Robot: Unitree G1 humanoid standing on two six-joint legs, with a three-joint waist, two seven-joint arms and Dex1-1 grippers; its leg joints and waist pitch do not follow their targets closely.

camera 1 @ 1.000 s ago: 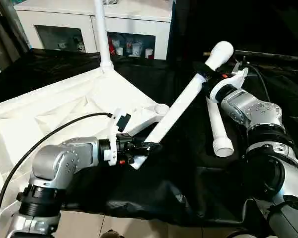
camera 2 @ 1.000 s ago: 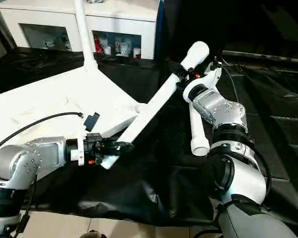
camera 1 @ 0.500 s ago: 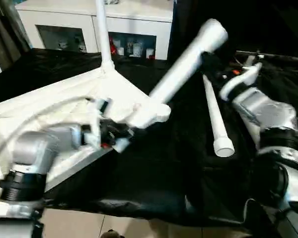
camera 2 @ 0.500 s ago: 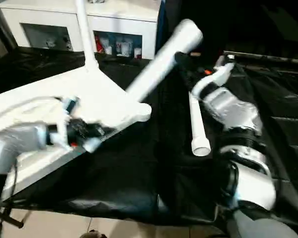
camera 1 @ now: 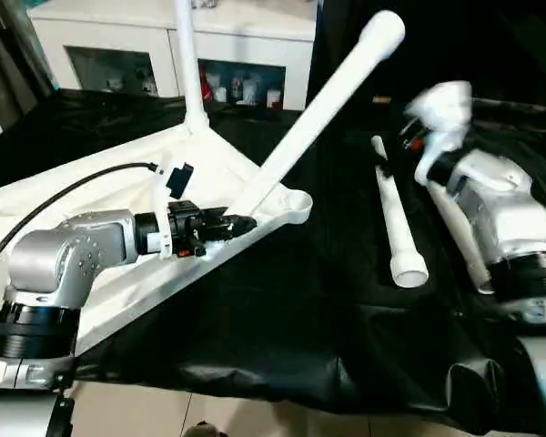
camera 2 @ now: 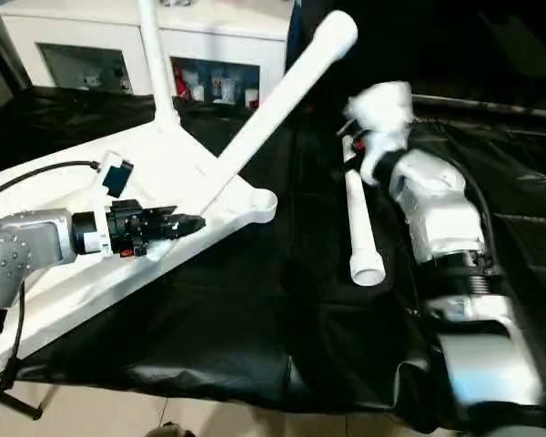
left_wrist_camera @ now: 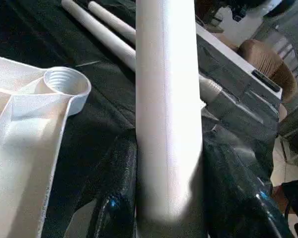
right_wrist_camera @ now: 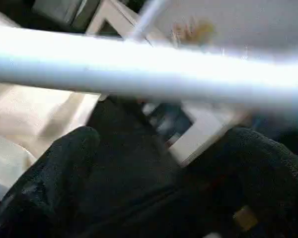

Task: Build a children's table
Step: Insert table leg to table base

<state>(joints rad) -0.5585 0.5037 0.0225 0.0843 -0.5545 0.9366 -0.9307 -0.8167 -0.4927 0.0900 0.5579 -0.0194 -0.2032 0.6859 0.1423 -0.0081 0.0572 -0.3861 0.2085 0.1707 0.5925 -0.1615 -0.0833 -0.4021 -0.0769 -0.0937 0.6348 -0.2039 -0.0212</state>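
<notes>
Gripper on the left [camera 1: 239, 224] is clamped on the low end of a white leg [camera 1: 323, 105] that slants up and away, right beside the empty threaded socket [left_wrist_camera: 65, 82] at the upturned tabletop's [camera 1: 64, 214] near corner. Right gripper [right_wrist_camera: 154, 163] stands wide open, holding nothing, with that leg crossing just ahead of it. Another leg [camera 1: 189, 64] rises upright from the far corner. Two loose legs [camera 1: 396, 228] lie on the black-covered desk [camera 1: 282, 319].

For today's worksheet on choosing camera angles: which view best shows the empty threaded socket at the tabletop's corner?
The left wrist view: the threaded socket sits close up, its inner threads plain, beside the held leg. Both eye views show it from farther off, as a small ring at the tabletop corner. The right wrist view is too blurred to tell.
</notes>
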